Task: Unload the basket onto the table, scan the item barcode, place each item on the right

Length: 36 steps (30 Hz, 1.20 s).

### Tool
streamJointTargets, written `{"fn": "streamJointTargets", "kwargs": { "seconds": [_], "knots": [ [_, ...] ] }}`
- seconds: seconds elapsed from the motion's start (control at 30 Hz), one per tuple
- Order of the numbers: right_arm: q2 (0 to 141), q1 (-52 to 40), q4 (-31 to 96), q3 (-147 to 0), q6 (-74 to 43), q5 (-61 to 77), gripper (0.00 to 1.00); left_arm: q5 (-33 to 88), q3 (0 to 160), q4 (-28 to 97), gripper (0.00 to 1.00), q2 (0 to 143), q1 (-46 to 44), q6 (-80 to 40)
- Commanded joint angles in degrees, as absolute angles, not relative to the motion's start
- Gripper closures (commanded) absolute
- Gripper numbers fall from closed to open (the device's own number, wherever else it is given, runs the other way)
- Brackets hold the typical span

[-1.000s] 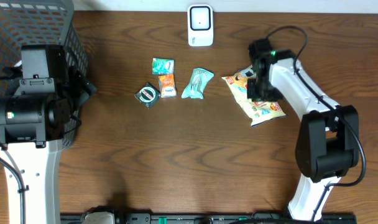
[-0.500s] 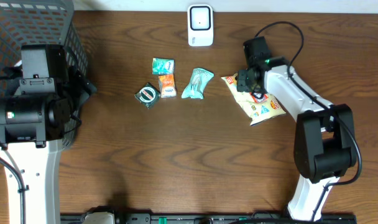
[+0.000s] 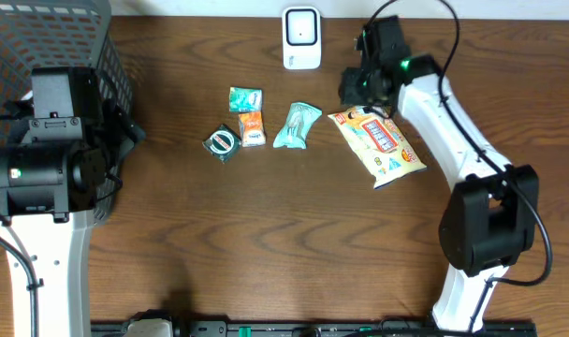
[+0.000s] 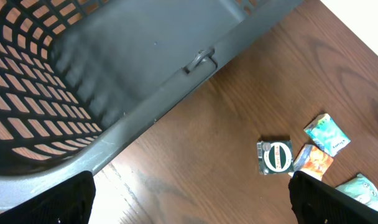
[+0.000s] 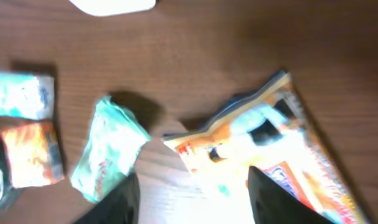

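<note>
I see the snack bag point(image 3: 379, 143) lying flat on the surface point(image 3: 266, 234), right of centre, printed face up and set on a slant. My right pincer point(image 3: 354, 91) hangs over the bag's upper left corner; on its wrist camera the two fingers point(image 5: 114, 200) stand partly apart with the bag's edge blurred in the gap beyond them, and I see no grip on it. The white scanner point(image 3: 301, 38) stands at the far edge, near that pincer. Left of the bag lie a pale green pouch point(image 3: 297, 125), an orange packet point(image 3: 253, 128), a teal packet point(image 3: 245, 98) and a dark packet point(image 3: 222, 142). Well apart, my left pincer point(image 4: 189, 190) is spread wide beside the grey basket point(image 4: 114, 74), holding nothing.
</note>
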<state>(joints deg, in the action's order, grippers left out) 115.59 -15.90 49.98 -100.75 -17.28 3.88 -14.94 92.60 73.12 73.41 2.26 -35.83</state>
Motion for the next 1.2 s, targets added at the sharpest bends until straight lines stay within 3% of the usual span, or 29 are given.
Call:
{"fn": "streamJointTargets", "kwargs": {
  "seconds": [0.0, 0.1, 0.3, 0.43, 0.5, 0.53, 0.6, 0.73, 0.83, 0.9, 1.03, 1.17],
  "knots": [
    [115.52, -15.03, 60.10, -102.08, -14.04, -3.68, 0.60, -15.51, 92.90, 73.30, 0.02, 73.41, 2.68, -36.10],
    [115.52, -14.98, 66.63, -99.39, -14.04, -6.13, 0.67, -15.51, 92.90, 73.30, 0.02, 73.41, 2.68, -36.10],
    [115.52, -14.98, 62.48, -86.00, -14.09, -5.23, 0.58, -15.51, 92.90, 73.30, 0.02, 73.41, 2.68, -36.10],
    [115.52, -15.55, 55.40, -80.86, -14.09, 5.21, 0.56, -15.53, 92.90, 73.30, 0.02, 73.41, 2.68, -36.10],
    [115.48, -16.12, 51.81, -81.06, -14.11, 13.06, 0.56, -15.51, 92.90, 73.30, 0.03, 73.41, 2.68, -36.10],
    [115.42, -16.36, 49.76, -82.08, -14.11, 17.69, 0.47, -15.51, 92.90, 73.28, 0.02, 73.41, 2.68, -36.10],
    [115.39, -16.45, 47.46, -85.43, -14.85, 22.87, 0.42, -15.53, 92.90, 73.30, 0.02, 73.41, 2.68, -36.10],
    [115.39, -16.45, 48.34, -95.96, -16.67, 23.00, 0.40, -15.51, 92.90, 73.30, 0.02, 73.41, 2.68, -36.10],
    [115.39, -16.45, 51.27, -102.08, -16.60, 15.57, 0.39, -15.51, 92.90, 73.30, 0.02, 73.41, 2.68, -36.10],
    [115.39, -16.45, 52.71, -102.85, -16.62, 6.42, 0.44, -15.51, 92.90, 73.30, 0.02, 73.41, 2.68, -36.10],
    [115.42, -16.45, 54.15, -100.03, -16.67, -1.37, 0.66, -15.51, 92.90, 73.30, 0.02, 73.41, 2.68, -36.10],
    [115.42, -16.60, 52.49, -92.95, -16.73, -1.30, 0.71, -15.51, 92.90, 73.30, 0.02, 73.41, 2.68, -36.10]
  ]
}}
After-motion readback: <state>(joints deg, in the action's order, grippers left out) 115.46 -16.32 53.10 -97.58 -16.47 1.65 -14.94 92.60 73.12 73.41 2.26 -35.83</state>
